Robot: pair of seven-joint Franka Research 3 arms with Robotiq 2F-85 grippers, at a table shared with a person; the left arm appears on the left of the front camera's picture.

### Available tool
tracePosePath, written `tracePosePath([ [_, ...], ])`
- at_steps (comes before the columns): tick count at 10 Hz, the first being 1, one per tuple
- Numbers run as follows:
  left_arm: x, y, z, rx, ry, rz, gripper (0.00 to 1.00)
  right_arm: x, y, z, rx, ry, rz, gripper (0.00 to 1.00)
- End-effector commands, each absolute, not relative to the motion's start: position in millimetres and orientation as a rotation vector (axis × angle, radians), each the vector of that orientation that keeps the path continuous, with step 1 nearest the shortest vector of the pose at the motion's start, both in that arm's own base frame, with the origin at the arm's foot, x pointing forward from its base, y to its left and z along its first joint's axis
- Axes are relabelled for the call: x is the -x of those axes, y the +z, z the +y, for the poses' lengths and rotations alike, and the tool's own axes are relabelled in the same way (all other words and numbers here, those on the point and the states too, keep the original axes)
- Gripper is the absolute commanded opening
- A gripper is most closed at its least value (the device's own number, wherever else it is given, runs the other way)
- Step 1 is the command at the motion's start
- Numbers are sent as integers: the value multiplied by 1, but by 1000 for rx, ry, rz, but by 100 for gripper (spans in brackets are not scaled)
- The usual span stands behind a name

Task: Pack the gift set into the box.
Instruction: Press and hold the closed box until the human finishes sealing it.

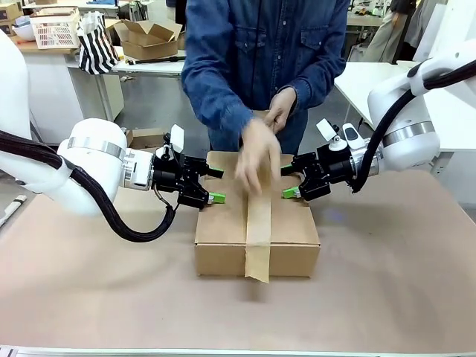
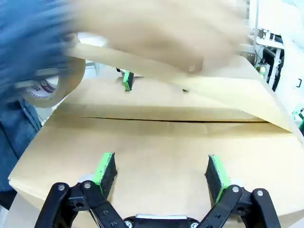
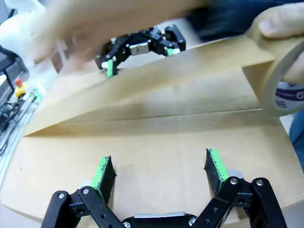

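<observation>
Behind the tan-covered table (image 1: pixel 387 297), a white workbench (image 1: pixel 67 74) carries a white basket (image 1: pixel 53 30), a striped bag (image 1: pixel 97 46) and a small open carton (image 1: pixel 149 39).

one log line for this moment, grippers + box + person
left gripper: open, on box top | right gripper: open, on box top | box: flaps closed | person's hand: smoothing tape strip over seam

We see the box (image 1: pixel 256 223) lying flat mid-bench, plain brown cardboard, flaps shut (a tape strip runs down its seam).
</observation>
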State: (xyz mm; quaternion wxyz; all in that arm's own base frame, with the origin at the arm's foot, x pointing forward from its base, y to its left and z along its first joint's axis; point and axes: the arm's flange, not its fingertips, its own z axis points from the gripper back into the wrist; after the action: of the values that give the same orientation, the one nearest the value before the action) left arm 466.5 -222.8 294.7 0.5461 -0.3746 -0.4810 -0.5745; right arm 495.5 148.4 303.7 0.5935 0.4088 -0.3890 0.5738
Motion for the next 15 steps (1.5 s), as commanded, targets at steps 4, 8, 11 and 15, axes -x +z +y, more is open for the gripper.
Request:
tracePosePath([
  [4, -465, 292, -222, 883, -1367, -1140, 100, -495, 302, 149, -948, 1335, -902, 100],
  [8, -465, 292, -222, 883, -1367, -1140, 100, -495, 302, 149, -948, 1335, -902, 100],
  [11, -465, 292, -222, 883, -1367, -1140, 100, -495, 302, 149, -948, 1335, -902, 100],
  [15, -465, 292, -222, 883, -1367, -1140, 100, -495, 302, 149, -948, 1335, -902, 100],
])
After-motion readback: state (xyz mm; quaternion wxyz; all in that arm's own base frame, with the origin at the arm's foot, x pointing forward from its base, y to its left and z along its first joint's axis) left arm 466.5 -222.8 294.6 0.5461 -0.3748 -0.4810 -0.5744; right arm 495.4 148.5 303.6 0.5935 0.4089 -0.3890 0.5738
